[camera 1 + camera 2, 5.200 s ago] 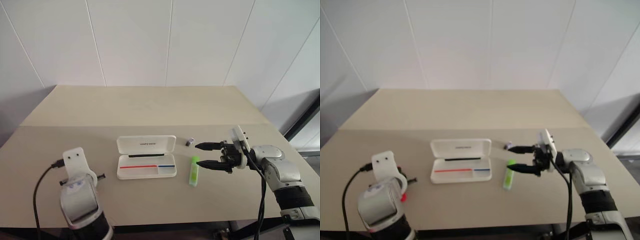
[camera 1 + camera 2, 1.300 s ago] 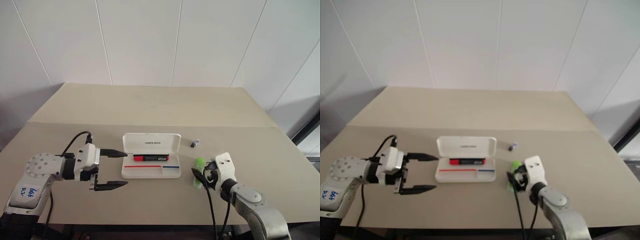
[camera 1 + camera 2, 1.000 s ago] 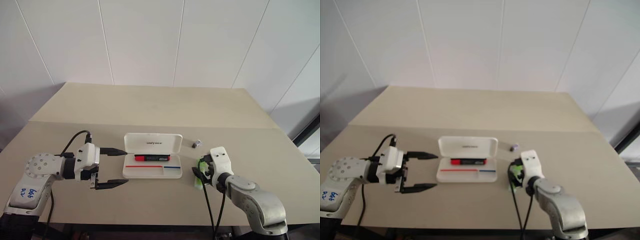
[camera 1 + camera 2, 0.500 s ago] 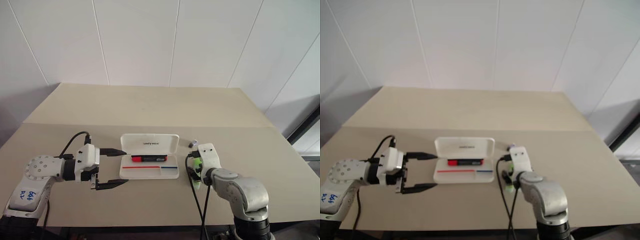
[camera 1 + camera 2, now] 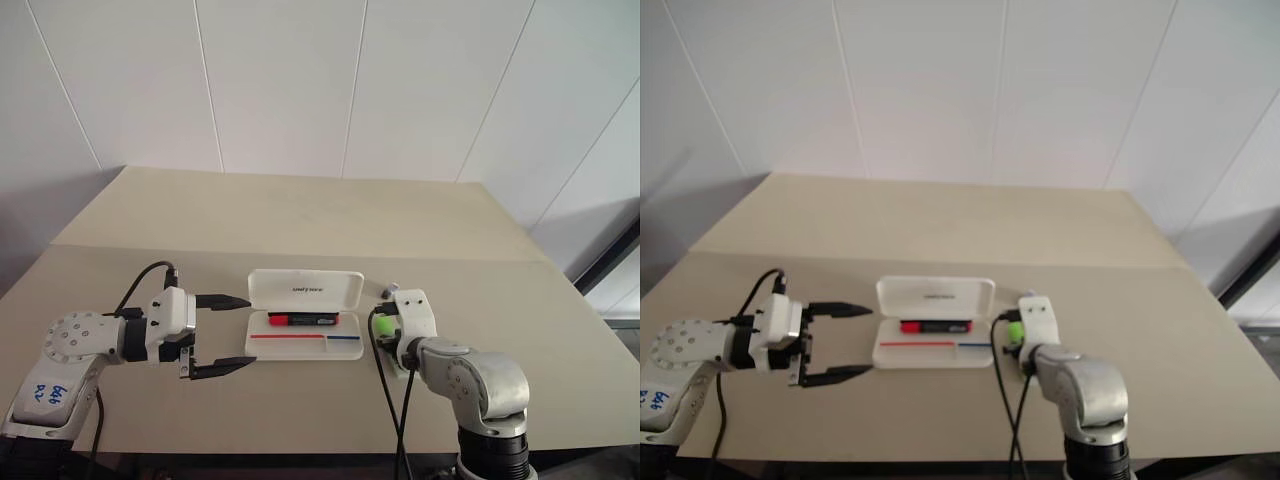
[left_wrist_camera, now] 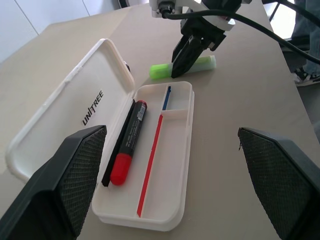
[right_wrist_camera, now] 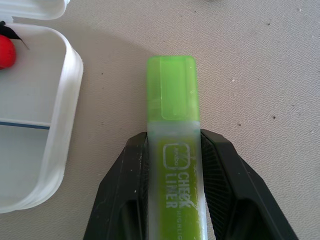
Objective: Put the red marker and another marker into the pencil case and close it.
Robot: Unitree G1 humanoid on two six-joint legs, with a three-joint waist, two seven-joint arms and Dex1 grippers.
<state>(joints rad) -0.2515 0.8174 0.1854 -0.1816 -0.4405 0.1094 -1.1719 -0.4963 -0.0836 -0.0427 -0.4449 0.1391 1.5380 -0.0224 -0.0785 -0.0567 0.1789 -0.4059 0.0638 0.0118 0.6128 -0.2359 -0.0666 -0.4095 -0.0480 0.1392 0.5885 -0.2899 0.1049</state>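
- Right wrist view: right gripper [image 7: 175, 165] clamps the green marker [image 7: 173, 150] on the table [image 7: 260, 75]; a tilted lift could slip it.
- Left gripper [image 5: 222, 333] gapes, empty, beside the pencil case [image 5: 305, 346]; swinging low could knock its rim.

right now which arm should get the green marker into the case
Right. The right gripper already has its fingers closed on the green marker, lying just beside the open pencil case. The left gripper hangs open on the case's far side.

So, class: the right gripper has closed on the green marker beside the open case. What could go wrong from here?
1. The right gripper pinches the green marker by its barrel just below the cap, so the far end may droop.
2. The pencil case wall is close; the marker could knock it.
3. The red marker already takes one compartment.
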